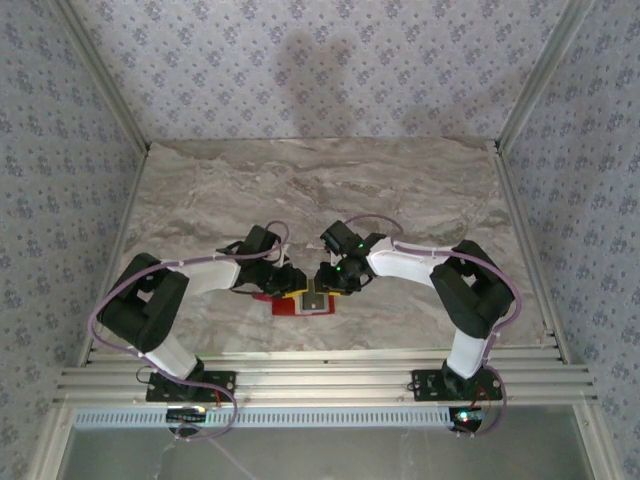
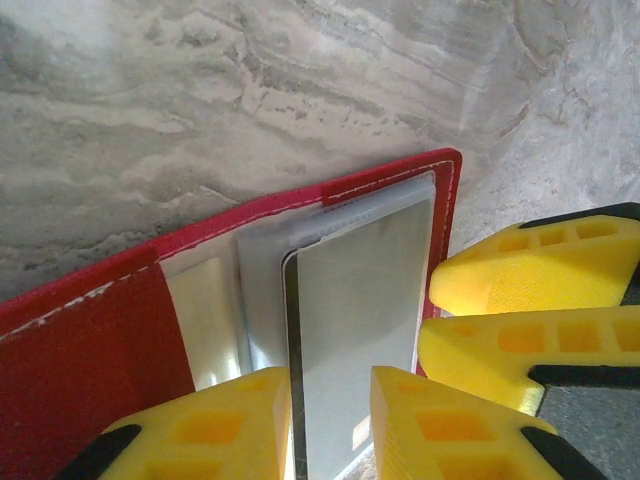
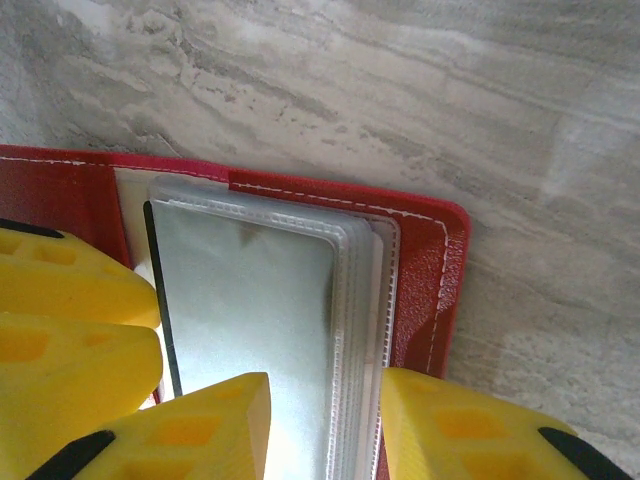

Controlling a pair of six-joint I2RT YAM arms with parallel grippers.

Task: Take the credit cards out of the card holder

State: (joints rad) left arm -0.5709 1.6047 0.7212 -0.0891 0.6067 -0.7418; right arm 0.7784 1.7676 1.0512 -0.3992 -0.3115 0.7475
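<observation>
The red card holder point(image 1: 284, 306) lies open on the marble table near the front edge, between both grippers. In the left wrist view the holder point(image 2: 90, 340) shows clear sleeves and a pale grey credit card point(image 2: 350, 310) with a dark band along its left edge. My left gripper point(image 2: 330, 385) is open, its fingers straddling that card from above. In the right wrist view my right gripper point(image 3: 325, 390) is open over the stacked sleeve edges point(image 3: 362, 300) beside the same card point(image 3: 250, 300). Both grippers, left point(image 1: 292, 283) and right point(image 1: 328, 280), nearly touch.
The marble table point(image 1: 320, 190) stretches away behind the holder. The right gripper's yellow fingers point(image 2: 530, 290) crowd the left wrist view. The left gripper's fingers point(image 3: 70, 320) crowd the right wrist view. Aluminium rails point(image 1: 320, 375) run along the near edge.
</observation>
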